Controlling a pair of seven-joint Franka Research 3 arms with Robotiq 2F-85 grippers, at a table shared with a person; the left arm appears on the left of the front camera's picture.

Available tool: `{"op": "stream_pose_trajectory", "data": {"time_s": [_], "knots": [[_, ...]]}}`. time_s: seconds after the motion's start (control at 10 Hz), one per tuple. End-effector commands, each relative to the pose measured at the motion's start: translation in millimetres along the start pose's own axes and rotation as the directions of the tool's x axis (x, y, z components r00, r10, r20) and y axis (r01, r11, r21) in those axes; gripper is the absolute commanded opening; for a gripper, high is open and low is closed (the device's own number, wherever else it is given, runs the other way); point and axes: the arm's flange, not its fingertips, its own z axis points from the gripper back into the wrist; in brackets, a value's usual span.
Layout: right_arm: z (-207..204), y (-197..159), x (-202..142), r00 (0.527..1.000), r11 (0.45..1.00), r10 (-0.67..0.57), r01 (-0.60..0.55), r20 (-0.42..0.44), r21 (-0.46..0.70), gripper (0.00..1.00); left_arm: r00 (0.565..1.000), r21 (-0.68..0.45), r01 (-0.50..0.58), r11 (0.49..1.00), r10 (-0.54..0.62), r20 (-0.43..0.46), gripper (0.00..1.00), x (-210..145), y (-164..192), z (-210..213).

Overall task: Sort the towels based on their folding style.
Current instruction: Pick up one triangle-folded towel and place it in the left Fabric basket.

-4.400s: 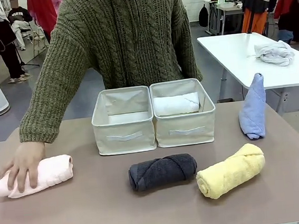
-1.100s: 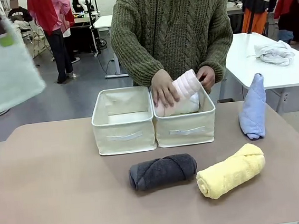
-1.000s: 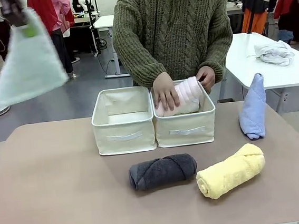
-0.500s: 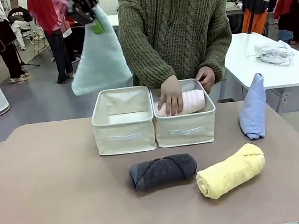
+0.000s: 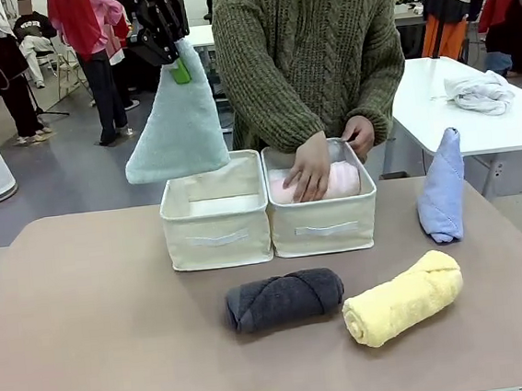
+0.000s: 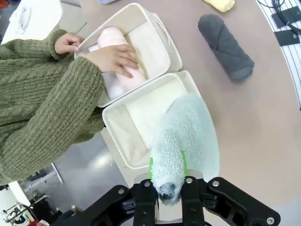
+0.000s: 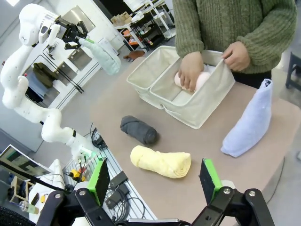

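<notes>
While my left end effector (image 5: 177, 67) clamps the teal cone (image 5: 176, 130) over the left bin (image 5: 217, 238), a hand (image 5: 311, 167) seats the pink roll (image 5: 346, 180) in the right bin (image 5: 325, 231) (the rolls' bin, I judge); grey roll (image 5: 283, 300), yellow roll (image 5: 403, 298) and blue cone (image 5: 442, 187) await sorting, my right end effector (image 7: 155, 176) gaping

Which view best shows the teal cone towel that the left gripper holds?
Front view: the pale teal towel hangs full-length from the left gripper, its cone shape plain. The left wrist view looks down it from the pinched tip, foreshortened; the right wrist view shows it small and far off.
</notes>
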Motion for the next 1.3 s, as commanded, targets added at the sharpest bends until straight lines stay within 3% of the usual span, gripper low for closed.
{"op": "stream_pose_trajectory", "data": {"time_s": [0.0, 0.3, 0.7, 1.2], "knots": [[0.8, -1.5, 0.4, 1.000, 1.000, 0.016, -0.016, 0.019, 0.015, 1.00, 1.000, 0.028, -0.006, 1.000, 0.005, 0.011, 0.17, -0.2, 1.6, -2.1], [0.8, -1.5, 0.4, 1.000, 1.000, 0.016, -0.016, 0.019, 0.015, 1.00, 1.000, 0.006, -0.001, 1.000, 0.001, 0.000, 0.17, -0.2, 2.1, -2.4], [0.8, -1.5, 0.4, 1.000, 1.000, 0.016, -0.016, 0.019, 0.015, 1.00, 0.999, -0.057, 0.052, 0.997, -0.052, 0.002, 0.17, -0.9, 16.3, -48.3], [0.8, -1.5, 0.4, 1.000, 1.000, 0.016, -0.016, 0.019, 0.015, 1.00, 0.993, -0.079, -0.113, 0.990, 0.116, 0.036, 0.17, -11.3, 35.9, -111.8]]}}
